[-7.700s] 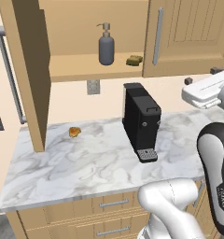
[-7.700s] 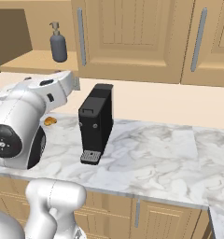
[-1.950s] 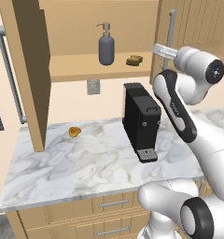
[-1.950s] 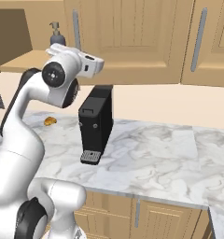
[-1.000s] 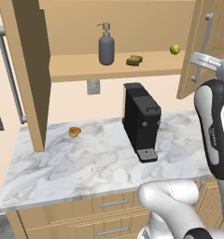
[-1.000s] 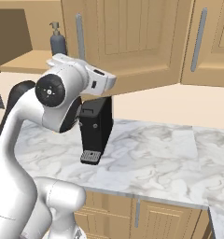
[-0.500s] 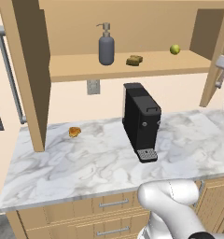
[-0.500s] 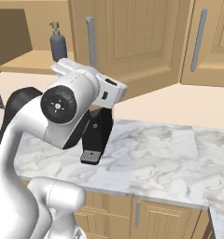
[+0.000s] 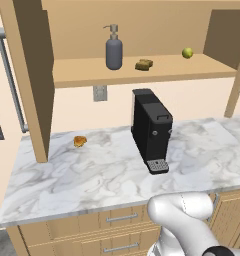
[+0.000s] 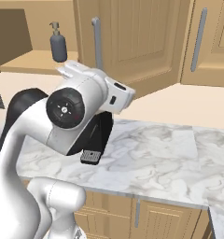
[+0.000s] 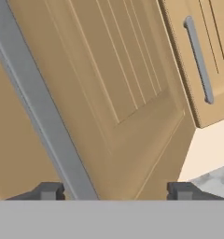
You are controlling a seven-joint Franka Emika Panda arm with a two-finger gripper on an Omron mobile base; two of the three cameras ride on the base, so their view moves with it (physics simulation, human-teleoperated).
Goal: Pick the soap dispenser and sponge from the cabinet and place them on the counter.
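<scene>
Cabinet (image 9: 142, 70) shelf holds soap dispenser (image 9: 114, 48) & sponge (image 9: 144, 64), away from hand (image 11: 115, 191), fingers apart.

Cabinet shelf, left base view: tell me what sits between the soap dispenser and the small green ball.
The sponge lies between them on the cabinet shelf, just right of the soap dispenser, apart from it. From there to the green ball the shelf is bare.

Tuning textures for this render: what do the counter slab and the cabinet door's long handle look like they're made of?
The white-and-grey veined counter slab looks like polished marble, judging by its drifting grey veins. The long grey bar handle on the light-wood cabinet door looks like matte metal: uniform grey, no grain.
</scene>
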